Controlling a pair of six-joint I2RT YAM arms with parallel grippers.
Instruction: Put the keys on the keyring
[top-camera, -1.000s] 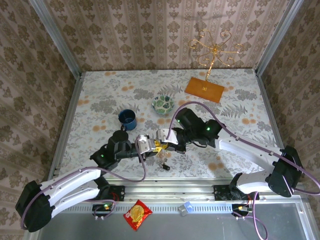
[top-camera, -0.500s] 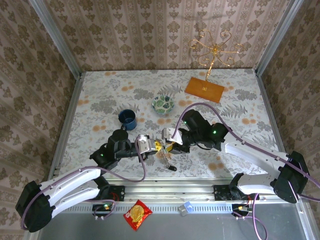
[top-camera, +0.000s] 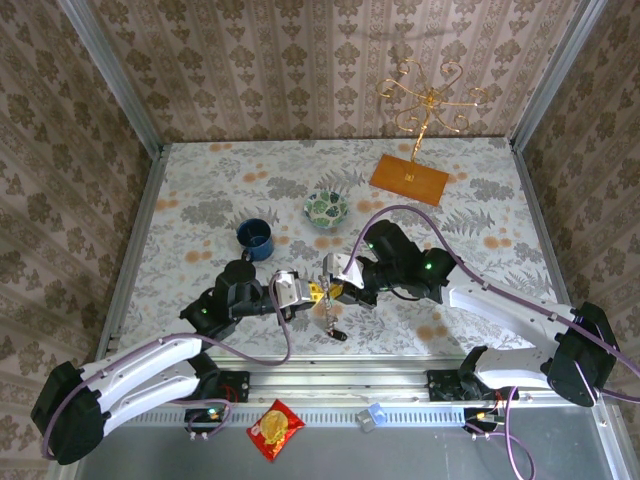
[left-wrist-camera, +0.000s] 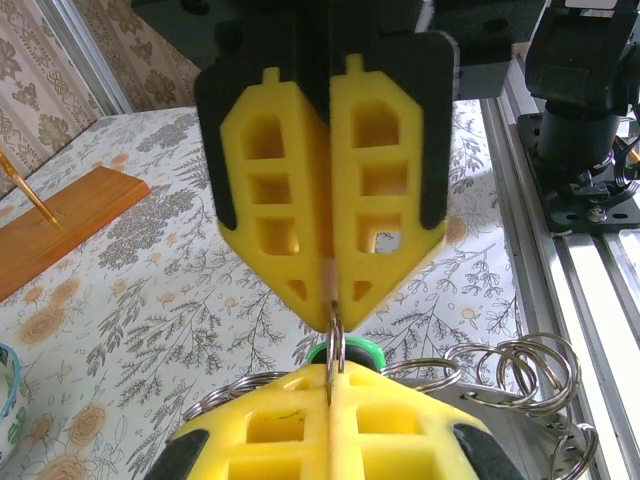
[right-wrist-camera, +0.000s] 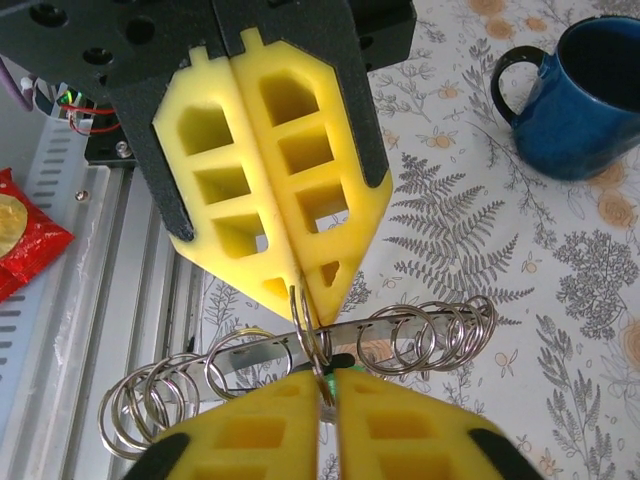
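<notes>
The left jaws were pinched shut on the thin keyring (left-wrist-camera: 334, 338), the right jaws still closing on it, the green key (left-wrist-camera: 356, 349) close by. Steady, opposed twisting seemed wiser than pulling.

Grey-and-orange floral desk (top-camera: 200, 200)
Blue mug (top-camera: 254, 238), green-patterned bowl (top-camera: 326, 208), orange board (top-camera: 409, 179), red packet (top-camera: 275, 428), yellow pincer pads (left-wrist-camera: 310, 180), silver keyring (left-wrist-camera: 335, 335), green-headed key (left-wrist-camera: 352, 347).

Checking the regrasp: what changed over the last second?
The right hand shifted only slightly right, its arm drawing back with it. The dangling keys swung right. The left hand is now shut on the thin ring, the right still closing on it. The left hand, blue mug and bowl stayed put.
</notes>
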